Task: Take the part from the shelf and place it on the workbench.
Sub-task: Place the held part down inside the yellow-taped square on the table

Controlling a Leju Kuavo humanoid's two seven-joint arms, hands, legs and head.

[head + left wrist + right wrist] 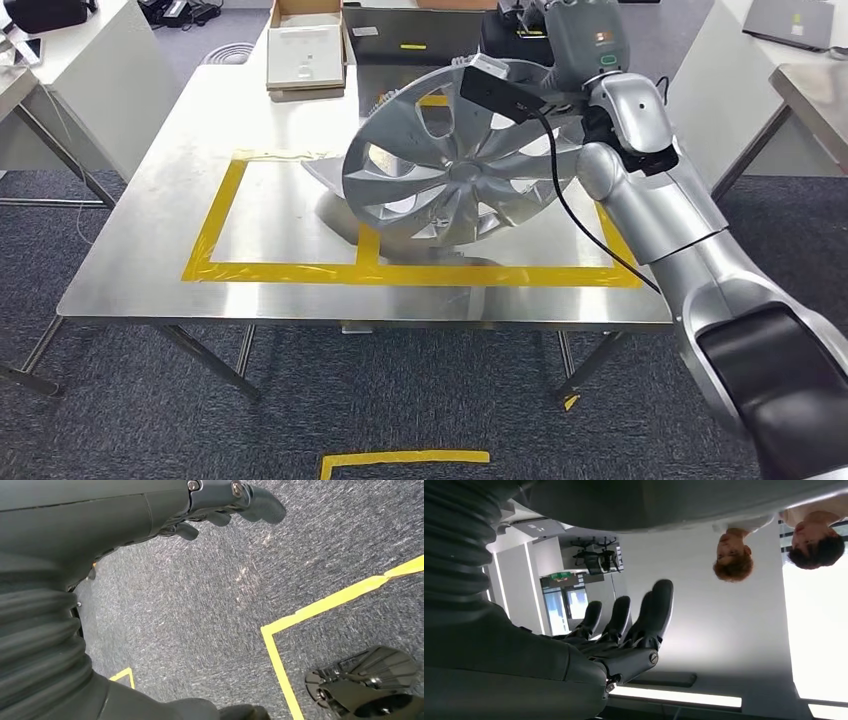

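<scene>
R robot hand (624,630) holds silver wheel cover (455,165) tilted over workbench (150,230) (rim edge down); L robot hand (225,502) empty, fingers apart.

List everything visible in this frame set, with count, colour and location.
wheel cover: one, silver, tilted on edge over the workbench's taped area
workbench: one, steel, centre
tape outline: yellow, on the workbench
cardboard box: one, brown, far edge of the workbench
floor tape: yellow, on grey carpet
people: two, right wrist view
right hand: fingers extended, against the wheel cover
left hand: dark, hanging above the carpet
</scene>
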